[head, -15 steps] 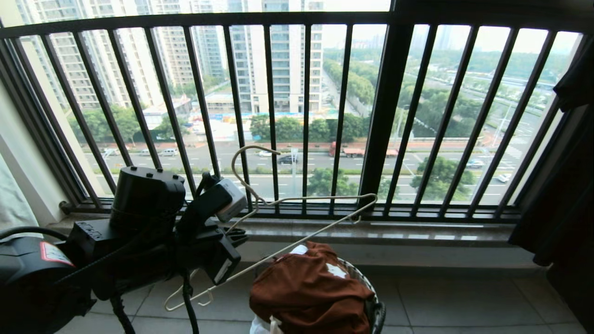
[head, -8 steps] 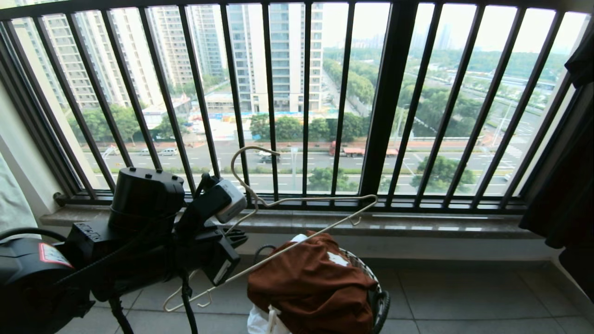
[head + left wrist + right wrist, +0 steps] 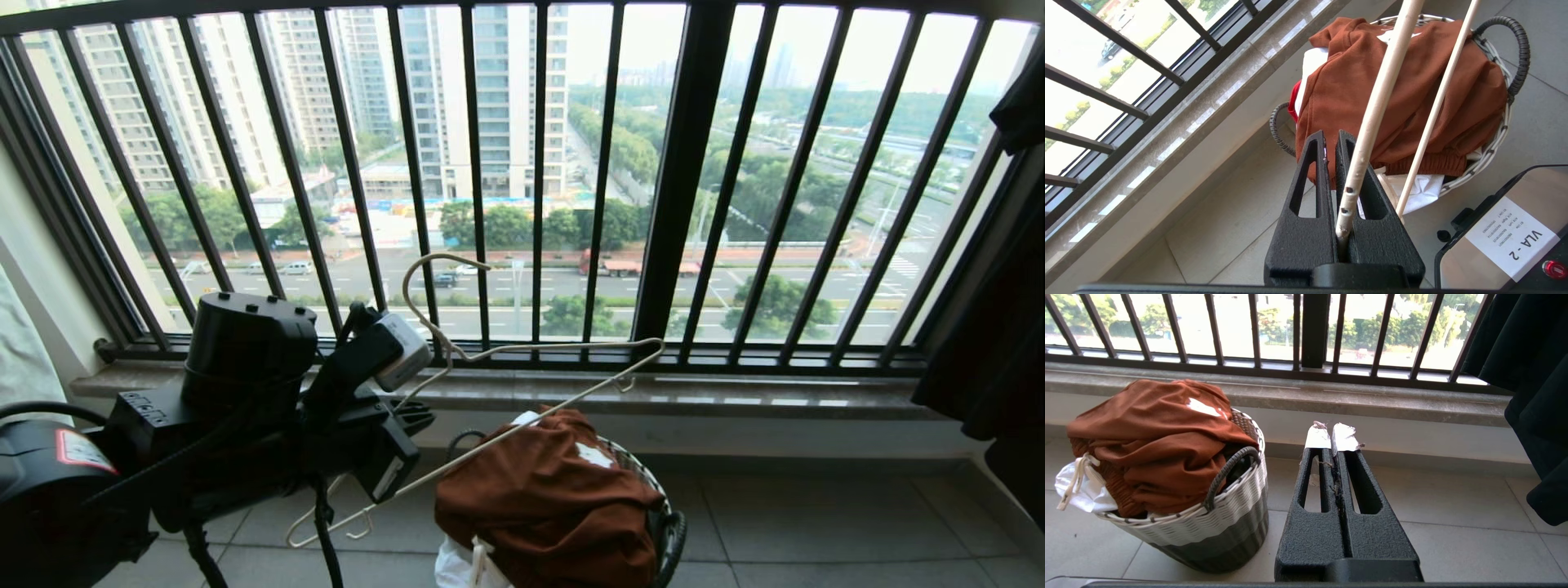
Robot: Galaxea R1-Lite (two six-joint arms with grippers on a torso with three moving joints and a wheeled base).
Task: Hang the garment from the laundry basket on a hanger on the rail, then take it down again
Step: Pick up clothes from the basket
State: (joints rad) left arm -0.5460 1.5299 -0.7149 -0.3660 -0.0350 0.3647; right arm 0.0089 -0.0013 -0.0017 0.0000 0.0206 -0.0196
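My left gripper (image 3: 412, 418) is shut on the cream wire hanger (image 3: 563, 346), low at the left of the head view. The hanger's hook points up in front of the window bars. In the left wrist view the hanger (image 3: 1378, 106) rod is pinched deep between the fingers of the left gripper (image 3: 1331, 136). The rust-brown garment (image 3: 547, 498) lies heaped in the laundry basket (image 3: 665, 531) on the floor, just under the hanger's lower rod. My right gripper (image 3: 1331, 433) is shut and empty, beside the laundry basket (image 3: 1208, 531) holding the garment (image 3: 1151, 433). No clothes rail is in view.
The black balcony railing (image 3: 678, 204) and a stone sill (image 3: 735, 404) stand close behind the basket. A dark garment (image 3: 996, 327) hangs at the right edge. White cloth (image 3: 1081, 490) lies under the shorts. My own base (image 3: 1506, 241) is near the basket.
The whole head view has shifted a little as the camera moved, so the railing's top bar is now at the top edge of the picture. The left gripper, hanger and garment keep their places.
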